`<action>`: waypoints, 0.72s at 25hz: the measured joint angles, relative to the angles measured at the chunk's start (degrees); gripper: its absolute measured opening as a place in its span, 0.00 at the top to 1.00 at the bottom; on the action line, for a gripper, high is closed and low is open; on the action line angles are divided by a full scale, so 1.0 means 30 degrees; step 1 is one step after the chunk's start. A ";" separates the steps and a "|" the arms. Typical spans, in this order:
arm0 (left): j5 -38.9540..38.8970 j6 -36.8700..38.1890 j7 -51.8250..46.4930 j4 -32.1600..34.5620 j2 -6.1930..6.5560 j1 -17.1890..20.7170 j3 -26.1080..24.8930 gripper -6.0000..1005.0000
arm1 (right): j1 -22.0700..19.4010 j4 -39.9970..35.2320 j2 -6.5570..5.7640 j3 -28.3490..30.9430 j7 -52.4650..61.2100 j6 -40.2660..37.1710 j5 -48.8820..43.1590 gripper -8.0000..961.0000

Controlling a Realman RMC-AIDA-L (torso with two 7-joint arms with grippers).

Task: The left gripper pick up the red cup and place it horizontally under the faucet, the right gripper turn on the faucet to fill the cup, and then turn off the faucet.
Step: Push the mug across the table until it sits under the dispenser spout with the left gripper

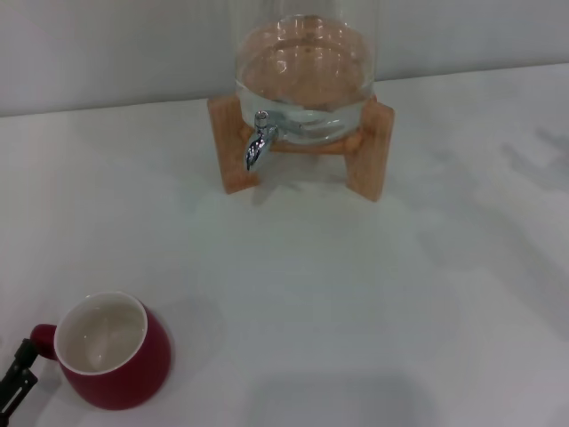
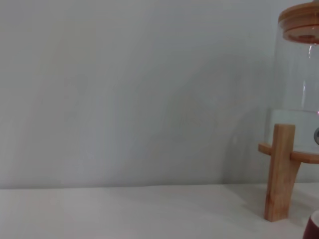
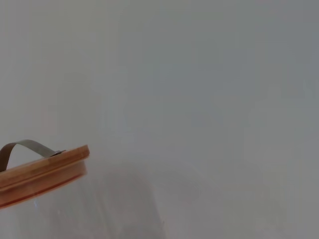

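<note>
The red cup (image 1: 114, 351) stands upright on the white table at the near left, its white inside empty and its small handle pointing left. A black part of the left gripper (image 1: 16, 384) shows at the bottom-left corner, right beside that handle. A sliver of the red cup (image 2: 314, 227) also shows at the edge of the left wrist view. The chrome faucet (image 1: 258, 142) points down from the front of the glass jar (image 1: 305, 76), far from the cup. The right gripper is out of view.
The jar holds water and rests on a wooden stand (image 1: 366, 151) at the back centre, near the wall. One stand leg (image 2: 279, 172) shows in the left wrist view. The jar's wooden lid (image 3: 45, 172) with a metal handle shows in the right wrist view.
</note>
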 joint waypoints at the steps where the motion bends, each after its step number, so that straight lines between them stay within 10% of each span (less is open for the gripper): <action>1: 0.0041 0.0013 0.0001 0.0001 0.0001 -0.0002 0.0000 0.20 | -0.0007 -0.0001 0.0000 -0.0002 0.0000 -0.0007 -0.0001 0.19; 18: 0.0536 0.0475 0.0263 0.0001 -0.0016 -0.0068 0.0000 0.20 | -0.0010 0.0065 0.0030 -0.0008 -0.0001 -0.0059 -0.0001 0.19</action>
